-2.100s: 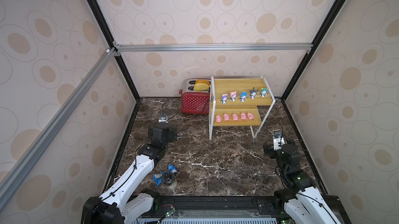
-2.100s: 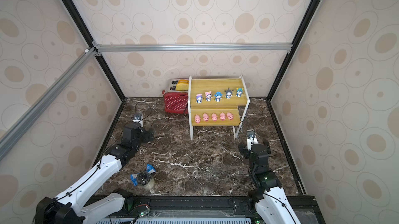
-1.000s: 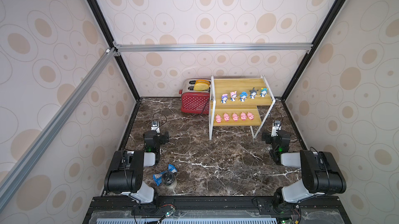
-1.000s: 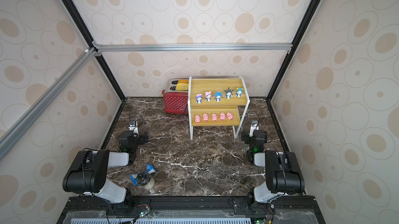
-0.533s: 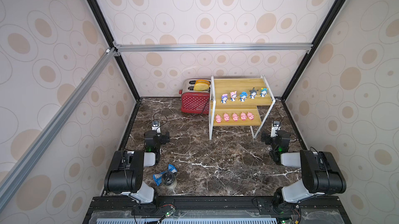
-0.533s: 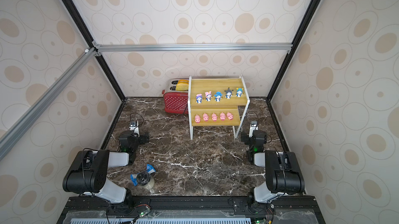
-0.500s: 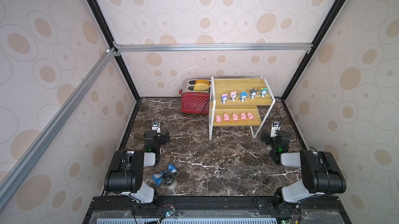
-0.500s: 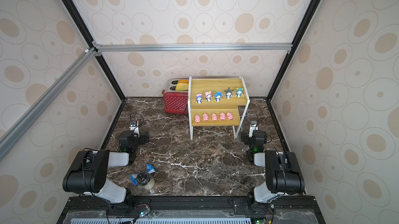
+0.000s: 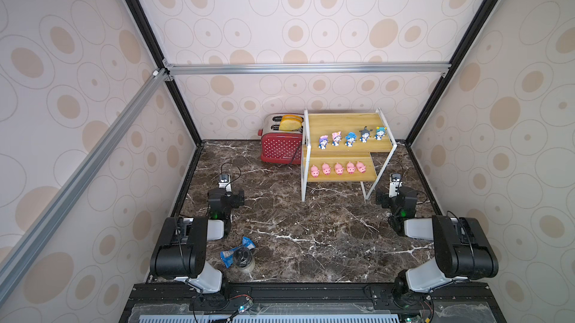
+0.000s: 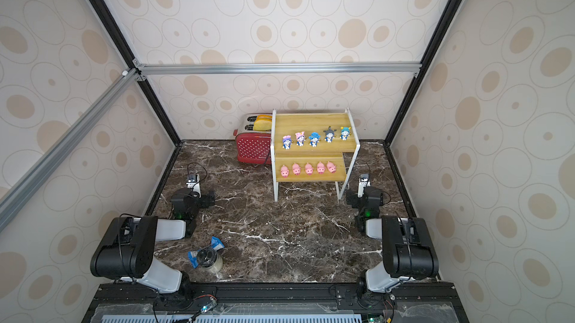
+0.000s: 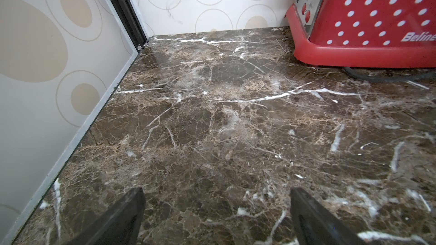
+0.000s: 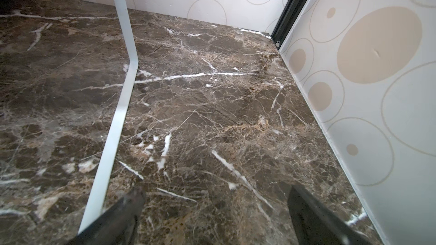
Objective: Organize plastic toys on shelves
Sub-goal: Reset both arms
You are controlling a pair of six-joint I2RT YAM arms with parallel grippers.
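Desk: Changed over the last two seconds?

Field: Drawn back on both sides from a stretched-out reach into a folded rest at the near edge, then held unmoved through the final second. Parked with the left fingers (image 11: 122, 215) spread wide over bare worktop (image 11: 236, 125), short of the red polka-dot toaster (image 11: 377, 19), gripping nothing. Likewise with the right fingers (image 12: 313, 215): spread wide, empty, just beside a white leg of the shelves (image 12: 122, 43).

Desk: Meaning for the task?

Field: Looks finished, with no toys spotted loose on the worktop in both top views.

Desk: And in the containers?

Field: Lined up along the upper board (image 9: 342, 122): five big-headed figurines (image 9: 350, 139), upright, in a single row near the front edge. Lined up along the lower board (image 9: 339, 159): five pink pigs (image 9: 338, 169), side by side. Tucked into the toaster's slot: something yellow (image 9: 291, 122), perhaps toast. Standing near the left arm's base: a dark-lidded jar (image 9: 243, 257) touching a crumpled blue wrapper (image 9: 228, 254) — contents too small to tell
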